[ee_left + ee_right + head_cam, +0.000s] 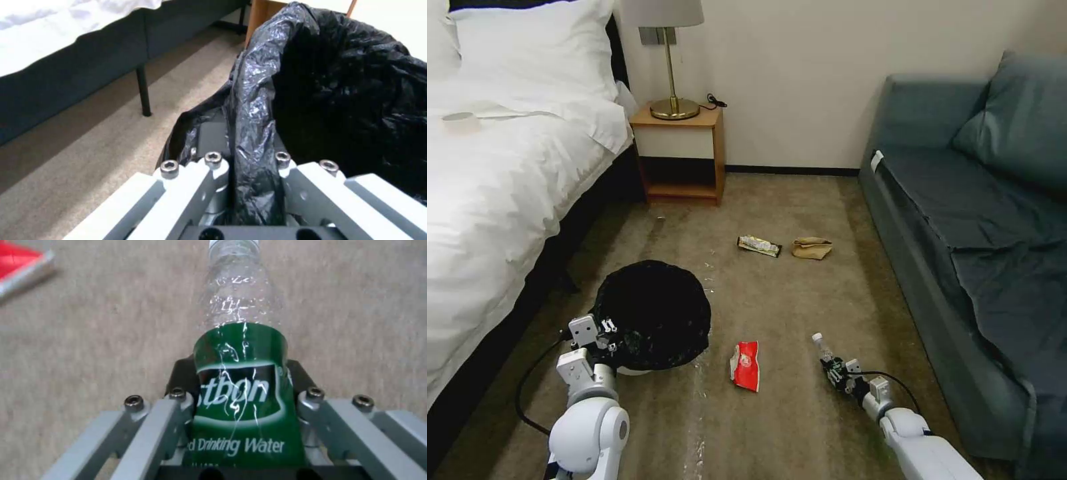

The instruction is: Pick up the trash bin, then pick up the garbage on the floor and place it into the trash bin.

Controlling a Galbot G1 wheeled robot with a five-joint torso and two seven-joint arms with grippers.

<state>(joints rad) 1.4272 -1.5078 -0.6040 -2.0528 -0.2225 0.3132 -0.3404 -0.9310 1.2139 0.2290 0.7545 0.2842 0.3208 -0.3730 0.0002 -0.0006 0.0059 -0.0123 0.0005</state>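
Bottle (824, 349) and bin are each already in a pincer, so the relation that matters now is where the bin's mouth lies from the bottle. The right pincer (835, 371), low over the carpet at near right, is closed round the green-labelled middle of the clear water bottle (242, 373); the bottle's long axis runs straight out from the pincer, white cap pointing away toward the far wall. The left pincer (602, 333), at near left, is clamped on the rim of the trash bin (652, 313), with the crinkled black liner (253, 140) pinched between its two fingers in the left wrist view. From the bottle, the bin's open mouth lies to the left and slightly farther off, with the red wrapper (746, 365) lying on the floor between the two. In my judgement the bottle has to be carried leftward over that wrapper and brought above the rim, cap or base first, before it is let go.

Count of things: one trash bin; four pieces of garbage, namely one bottle held, one red wrapper near centre, one silvery-yellow wrapper (759, 246) and one crumpled brown paper bag (812, 248) just beside each other farther off. I judge the right arm nearer to the red wrapper and to the far pair.
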